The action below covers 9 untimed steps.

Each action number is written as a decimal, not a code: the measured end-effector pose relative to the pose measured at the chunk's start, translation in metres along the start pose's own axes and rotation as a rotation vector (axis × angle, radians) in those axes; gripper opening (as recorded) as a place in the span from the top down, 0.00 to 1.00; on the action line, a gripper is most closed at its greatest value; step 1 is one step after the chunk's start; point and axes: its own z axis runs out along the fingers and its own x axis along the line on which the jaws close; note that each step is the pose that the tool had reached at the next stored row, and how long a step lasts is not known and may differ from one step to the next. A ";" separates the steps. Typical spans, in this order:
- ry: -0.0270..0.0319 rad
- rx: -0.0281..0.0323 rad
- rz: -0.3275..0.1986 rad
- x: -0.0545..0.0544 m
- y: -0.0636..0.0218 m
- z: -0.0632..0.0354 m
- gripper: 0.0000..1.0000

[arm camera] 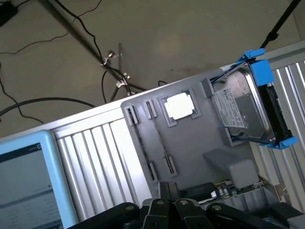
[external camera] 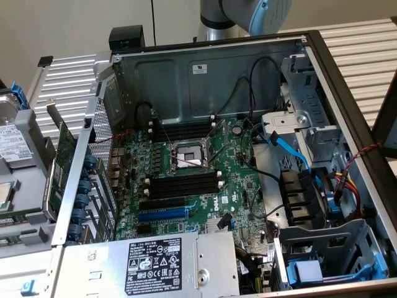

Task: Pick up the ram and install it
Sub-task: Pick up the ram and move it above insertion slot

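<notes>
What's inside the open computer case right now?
A green motherboard with a CPU socket, black memory slots on either side of it, and a blue cable. The labelled grey power supply covers whatever lies beneath it.

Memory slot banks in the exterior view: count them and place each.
2. The upper slot bank sits above the processor socket in the exterior view; the lower slot bank sits directly below it. None appears hidden.
</notes>
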 end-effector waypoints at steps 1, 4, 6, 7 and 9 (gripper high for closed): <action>0.0002 0.0015 -0.018 0.000 -0.0001 0.0000 0.89; 0.0008 0.0060 -0.073 0.000 0.0000 -0.0001 0.89; 0.0010 0.0095 -0.108 0.000 0.0000 -0.0001 0.89; 0.0012 0.0112 -0.128 0.000 0.0000 0.0000 0.89; 0.0016 0.0136 -0.162 0.000 0.0000 0.0000 0.89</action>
